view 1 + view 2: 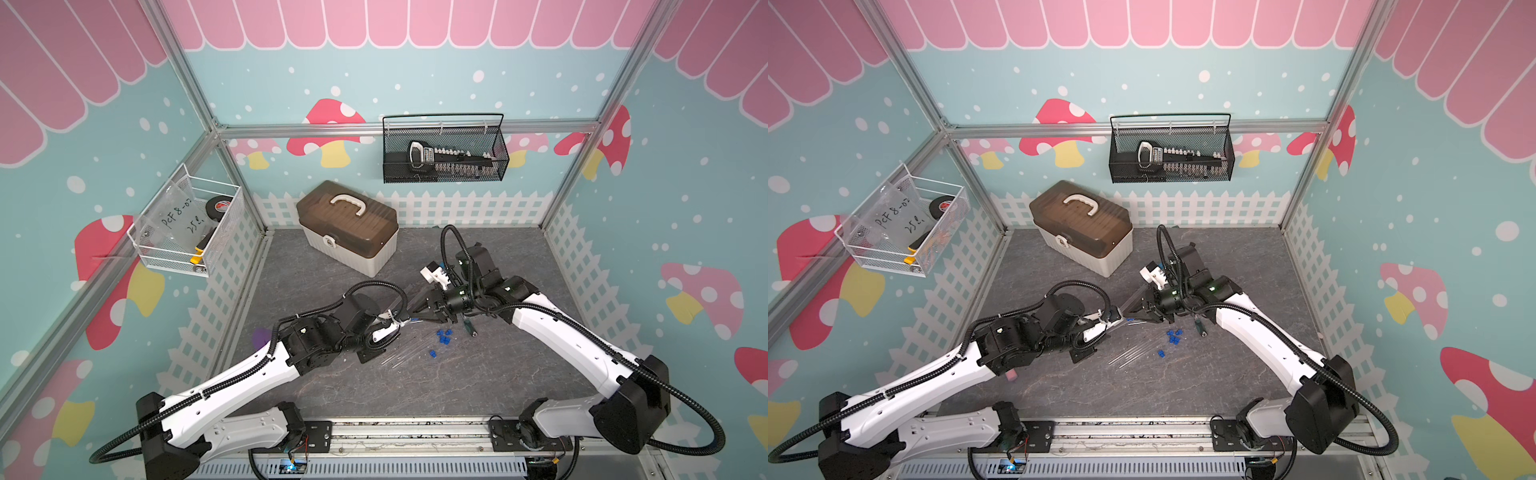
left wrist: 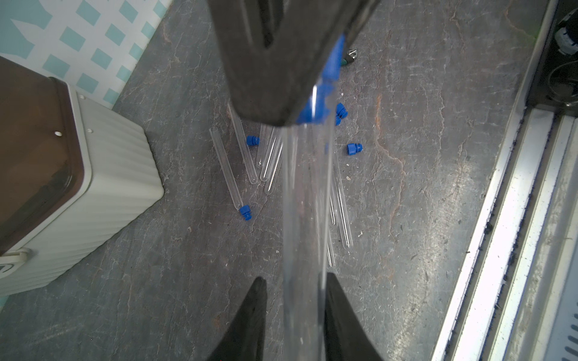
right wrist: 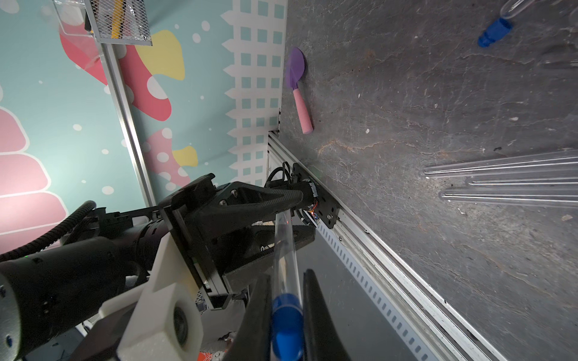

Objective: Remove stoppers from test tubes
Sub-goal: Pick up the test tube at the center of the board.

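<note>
Front-left of the brown-lidded toolbox (image 1: 361, 232), by the wall, a purple-and-pink scoop (image 3: 298, 93) is lying on the grey table (image 1: 415, 395). Just in front of the toolbox's right end, the two arms are meeting above the table. The left gripper (image 2: 294, 281) is straddling the clear raised test tube (image 2: 305, 203) with its jaws set narrow. One finger is sitting against the glass, but whether both are pressing it cannot be told. The tube is hanging in the air between the arms, slanting across the space in front of the toolbox. At its other end the right gripper (image 3: 286, 275) is pinching the blue plugged stopper (image 3: 286, 322), which is sitting in the tube's mouth. Farther forward of the toolbox, the loose test tubes (image 1: 399, 353) are lying side by side on the table. To their right, several loose stoppers (image 1: 442, 337) are lying scattered close together. A small green-handled tool (image 1: 469, 326) is resting just beyond them, front-right of the toolbox.
</note>
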Robot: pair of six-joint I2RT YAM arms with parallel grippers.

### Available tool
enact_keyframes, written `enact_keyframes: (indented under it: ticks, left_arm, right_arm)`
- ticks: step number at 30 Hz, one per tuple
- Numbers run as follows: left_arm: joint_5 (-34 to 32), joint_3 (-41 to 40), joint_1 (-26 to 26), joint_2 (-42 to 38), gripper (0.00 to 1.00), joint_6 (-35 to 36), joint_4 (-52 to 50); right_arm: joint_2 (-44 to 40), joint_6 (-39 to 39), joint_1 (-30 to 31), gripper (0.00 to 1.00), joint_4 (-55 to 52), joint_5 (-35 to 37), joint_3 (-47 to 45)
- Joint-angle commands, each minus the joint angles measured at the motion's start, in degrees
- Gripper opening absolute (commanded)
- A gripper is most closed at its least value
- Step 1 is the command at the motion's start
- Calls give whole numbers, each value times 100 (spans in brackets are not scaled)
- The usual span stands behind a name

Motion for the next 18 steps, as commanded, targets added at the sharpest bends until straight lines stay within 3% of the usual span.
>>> enact_keyframes:
  ticks: [1, 6, 11, 12, 18]
  left_arm:
    - [94, -24, 22, -24, 18, 112, -21]
    - [-43, -89, 15, -42, 0, 193, 47]
    - [-319, -183, -73, -60, 0, 654, 126]
    - [-346, -206, -90, -78, 0, 731, 158]
    - [-671, -467, -196, -305, 0, 1431, 725]
  right_arm:
    - [-148, 69, 59, 4, 106, 5, -115]
    - [-175, 61, 59, 9, 107, 30, -132]
    - [-260, -45, 31, 49, 53, 102, -134]
    - [-279, -106, -1, 53, -25, 126, -119]
    - [-444, -196, -290, 58, -305, 124, -47]
